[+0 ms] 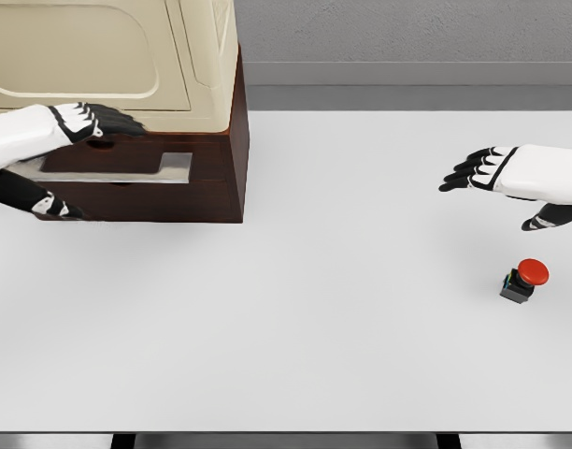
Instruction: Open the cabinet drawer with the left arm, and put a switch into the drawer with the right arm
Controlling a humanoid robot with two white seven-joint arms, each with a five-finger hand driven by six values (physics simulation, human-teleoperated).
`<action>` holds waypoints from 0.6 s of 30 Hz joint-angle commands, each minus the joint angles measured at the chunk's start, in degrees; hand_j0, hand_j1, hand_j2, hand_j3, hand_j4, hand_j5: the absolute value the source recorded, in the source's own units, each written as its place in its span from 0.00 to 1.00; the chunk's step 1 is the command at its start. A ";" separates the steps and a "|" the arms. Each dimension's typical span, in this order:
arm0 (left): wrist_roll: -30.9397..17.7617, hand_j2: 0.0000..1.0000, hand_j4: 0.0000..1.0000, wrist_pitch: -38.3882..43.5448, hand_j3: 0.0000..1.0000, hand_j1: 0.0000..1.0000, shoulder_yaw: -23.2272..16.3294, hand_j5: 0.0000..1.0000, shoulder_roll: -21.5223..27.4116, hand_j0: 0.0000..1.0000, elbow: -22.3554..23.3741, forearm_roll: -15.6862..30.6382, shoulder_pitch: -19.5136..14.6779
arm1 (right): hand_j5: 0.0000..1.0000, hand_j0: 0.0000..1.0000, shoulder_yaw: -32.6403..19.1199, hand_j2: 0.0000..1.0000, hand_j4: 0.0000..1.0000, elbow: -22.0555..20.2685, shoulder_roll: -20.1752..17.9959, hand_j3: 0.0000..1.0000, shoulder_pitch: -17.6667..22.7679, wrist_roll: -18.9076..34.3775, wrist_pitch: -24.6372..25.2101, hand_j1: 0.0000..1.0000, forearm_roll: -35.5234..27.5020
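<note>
- Now left hand [92, 122] reaches flat, fingers open, onto the drawer [127, 168] of the cabinet [174, 65].
- Right hand [496, 170] hovers open, empty, above the switch [523, 280].

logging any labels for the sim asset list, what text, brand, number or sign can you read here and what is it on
None: no readable text shows anywhere in the head view.
Cabinet: plain cream panels, dark wood base, no label.
Drawer: bare metal handle, no marking.
Switch: red button on a dark body, with no print that can be made out; it is too small to tell.
Table: blank white.
</note>
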 commanded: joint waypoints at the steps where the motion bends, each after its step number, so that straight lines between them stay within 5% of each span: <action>1: -0.42 1.00 1.00 0.04 1.00 1.00 2.39 1.00 1.58 1.00 0.00 0.41 0.00 | 1.00 1.00 -0.02 1.00 1.00 0.07 -0.08 1.00 0.00 -0.02 0.15 1.00 -0.30; 7: -0.33 1.00 1.00 0.04 1.00 1.00 2.30 1.00 -0.44 1.00 0.08 0.32 2.81 | 1.00 1.00 -0.11 1.00 1.00 0.60 -0.43 1.00 0.35 -0.30 0.15 1.00 -0.30; 9: -0.16 1.00 1.00 0.04 1.00 1.00 2.48 1.00 -1.05 1.00 0.08 0.23 2.90 | 1.00 1.00 -0.28 1.00 1.00 1.74 -3.42 1.00 2.37 -8.30 0.15 1.00 -0.30; 18: -0.42 1.00 1.00 0.04 1.00 1.00 2.48 1.00 -0.09 1.00 0.00 -0.38 3.43 | 1.00 1.00 -1.60 1.00 1.00 3.94 -5.96 1.00 2.46 -7.43 0.15 1.00 -0.12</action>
